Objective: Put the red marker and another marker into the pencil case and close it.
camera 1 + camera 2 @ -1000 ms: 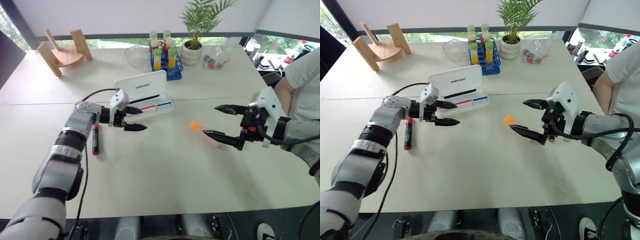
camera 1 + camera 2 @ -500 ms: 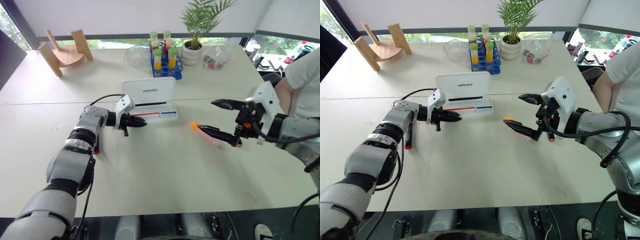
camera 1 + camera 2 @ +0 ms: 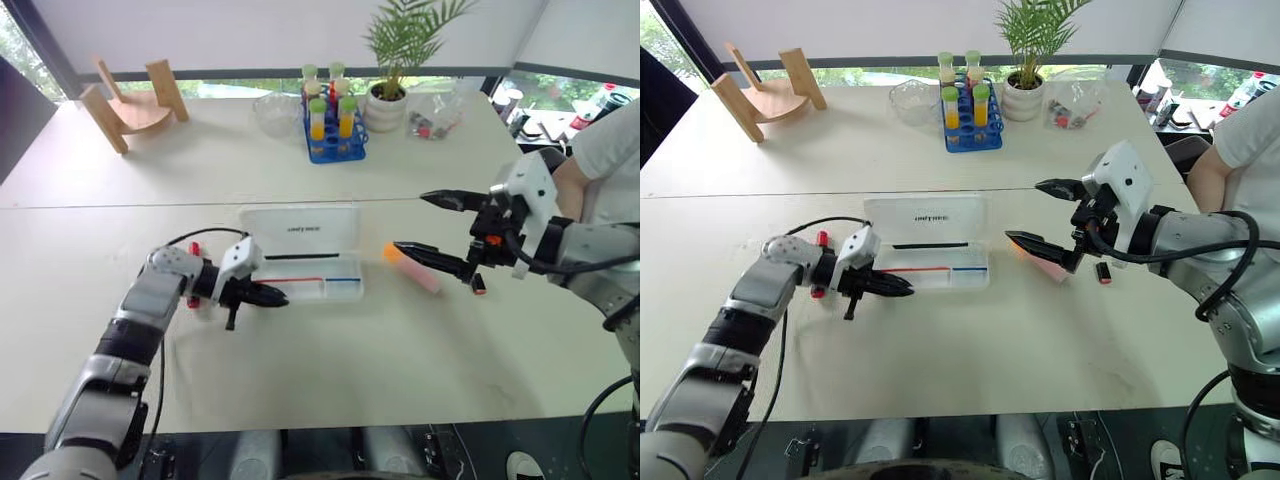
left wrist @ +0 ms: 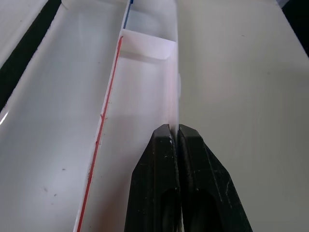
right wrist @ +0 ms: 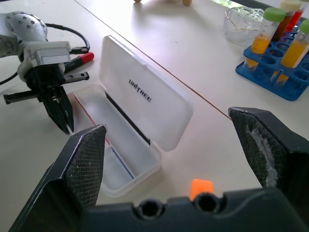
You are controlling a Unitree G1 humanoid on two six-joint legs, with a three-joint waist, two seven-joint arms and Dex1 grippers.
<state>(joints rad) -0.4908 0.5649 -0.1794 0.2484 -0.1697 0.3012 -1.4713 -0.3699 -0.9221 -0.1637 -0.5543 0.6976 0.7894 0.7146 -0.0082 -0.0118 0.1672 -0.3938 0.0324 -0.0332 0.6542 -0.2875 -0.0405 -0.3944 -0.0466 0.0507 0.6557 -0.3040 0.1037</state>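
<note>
The white pencil case [image 3: 297, 228] lies open in mid-table, lid flat toward the far side, tray [image 3: 940, 262] toward me. My left gripper [image 3: 272, 297] is shut on the tray's thin front wall [image 4: 174, 77] at its left end. Behind that wrist lies the red marker [image 5: 80, 60], its red tip [image 3: 823, 238] poking out. The pink marker [image 3: 414, 270] with the orange cap [image 5: 201, 186] rests just right of the case. My right gripper [image 3: 1023, 211] hovers open over it, both fingers well above the cap.
Thin red and blue lines run along the tray's divider. A small black-and-red stub [image 3: 1102, 272] sits under my right wrist. At the back stand a blue tube rack [image 3: 333, 128], a glass bowl [image 3: 274, 110], a potted plant [image 3: 386, 98] and a wooden stand [image 3: 128, 105]. A person [image 3: 612, 140] sits at the right.
My left gripper closed on the case's front wall and drew back, pulling the case toward me along the table. The right gripper stayed open and hardly moved.
</note>
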